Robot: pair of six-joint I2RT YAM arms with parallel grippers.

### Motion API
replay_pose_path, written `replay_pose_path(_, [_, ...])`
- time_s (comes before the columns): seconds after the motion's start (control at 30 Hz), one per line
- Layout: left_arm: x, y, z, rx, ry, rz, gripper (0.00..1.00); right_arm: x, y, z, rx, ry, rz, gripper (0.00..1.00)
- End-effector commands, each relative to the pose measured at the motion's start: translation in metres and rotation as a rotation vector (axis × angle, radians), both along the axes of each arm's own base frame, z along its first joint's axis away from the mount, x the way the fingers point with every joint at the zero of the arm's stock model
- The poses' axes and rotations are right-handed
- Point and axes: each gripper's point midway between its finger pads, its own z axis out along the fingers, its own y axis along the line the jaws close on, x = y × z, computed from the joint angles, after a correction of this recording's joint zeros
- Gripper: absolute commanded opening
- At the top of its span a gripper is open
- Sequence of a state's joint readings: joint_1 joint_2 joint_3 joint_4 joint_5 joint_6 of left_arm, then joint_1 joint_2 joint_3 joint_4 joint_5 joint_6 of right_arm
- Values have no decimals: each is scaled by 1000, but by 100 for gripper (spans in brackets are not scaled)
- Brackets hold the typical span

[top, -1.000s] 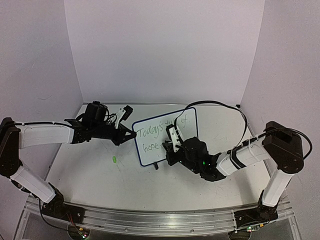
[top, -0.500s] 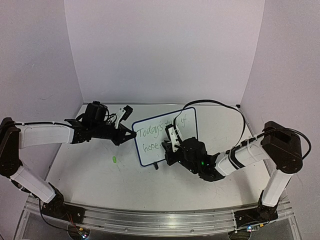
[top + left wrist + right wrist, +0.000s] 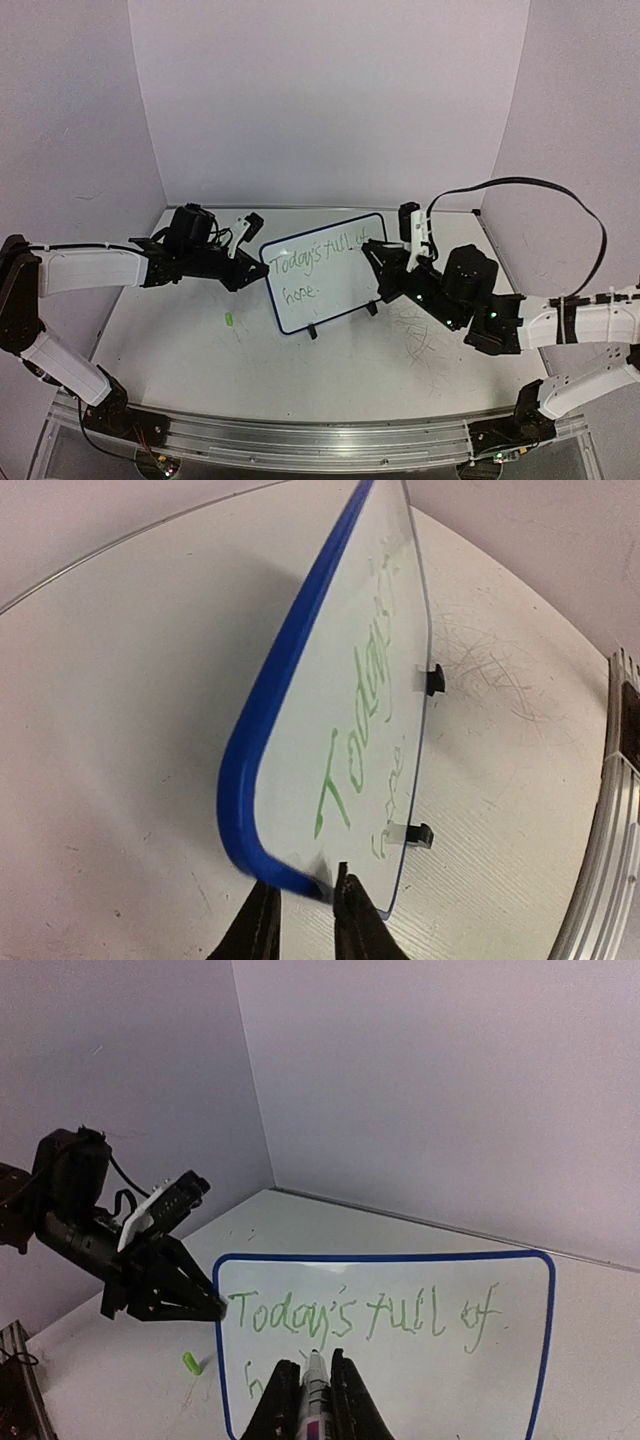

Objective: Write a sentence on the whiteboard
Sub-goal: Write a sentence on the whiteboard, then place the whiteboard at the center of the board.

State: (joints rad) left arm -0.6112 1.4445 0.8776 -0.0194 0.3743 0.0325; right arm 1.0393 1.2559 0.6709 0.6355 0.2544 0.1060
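Observation:
The whiteboard (image 3: pixel 335 290) stands upright on its two black feet mid-table, with a blue frame. The sentence (image 3: pixel 325 256) is green handwriting in two lines, "Today's full of" over "hope."; it also shows in the right wrist view (image 3: pixel 350 1315) and edge-on in the left wrist view (image 3: pixel 365 715). My left gripper (image 3: pixel 262 270) is shut on the whiteboard's left edge (image 3: pixel 270 710), one finger on each face. My right gripper (image 3: pixel 378 262) is shut on a marker (image 3: pixel 314 1390), its tip pointing at the board (image 3: pixel 430 1380) and held off its right part.
A small green marker cap (image 3: pixel 229 319) lies on the table left of the board, also in the right wrist view (image 3: pixel 190 1362). Purple walls enclose the back and sides. A metal rail (image 3: pixel 300 440) runs along the near edge. Scribble marks (image 3: pixel 415 335) stain the table.
My right arm has pulled back from in front of the board to its right side, uncovering the whole sentence. The left gripper and the board have shifted slightly to the left.

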Motion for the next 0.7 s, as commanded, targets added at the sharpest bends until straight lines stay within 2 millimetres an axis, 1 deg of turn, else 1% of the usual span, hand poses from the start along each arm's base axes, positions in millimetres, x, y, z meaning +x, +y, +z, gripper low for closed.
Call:
replay_pose_path(0.0, [14,11,28,16,-104,60,26,-2,-30,-37,-124,79,-89,0])
replay_pose_path(0.1, [10,12,43,-21,-118,64,37,-4,-42,-27,-106,74,-118,0])
replay_pose_path(0.2, [9,12,60,-64,-126,76,45,-8,-49,-14,-78,57,-120,0])
replay_pose_path(0.27, [4,17,74,-106,-117,106,48,-9,-50,-8,-80,47,-120,0])
replay_pose_path(0.3, [0,23,80,-117,-111,132,55,-9,-51,-7,-89,46,-120,0])
replay_pose_path(0.37, [-10,39,89,-142,-85,203,80,-9,-50,-7,-110,45,-118,0])
replay_pose_path(0.4, [-16,47,90,-158,-51,245,86,-9,-49,-8,-123,45,-111,0])
replay_pose_path(0.43, [-22,56,86,-158,-15,282,88,-9,-46,-10,-139,50,-101,0])
replay_pose_path(0.47, [-27,64,86,-172,20,322,88,-9,-43,-11,-150,54,-92,0])
replay_pose_path(0.5, [-32,71,82,-178,67,367,88,-10,-40,-12,-156,57,-79,0])
replay_pose_path(0.53, [-36,77,74,-179,123,409,88,-10,-37,-12,-158,59,-67,0])
replay_pose_path(0.6, [-42,82,55,-161,235,463,86,-11,-31,-10,-157,60,-44,0])
replay_pose_path(0.67, [-41,84,32,-120,327,515,84,-11,-26,-9,-160,59,-23,0])
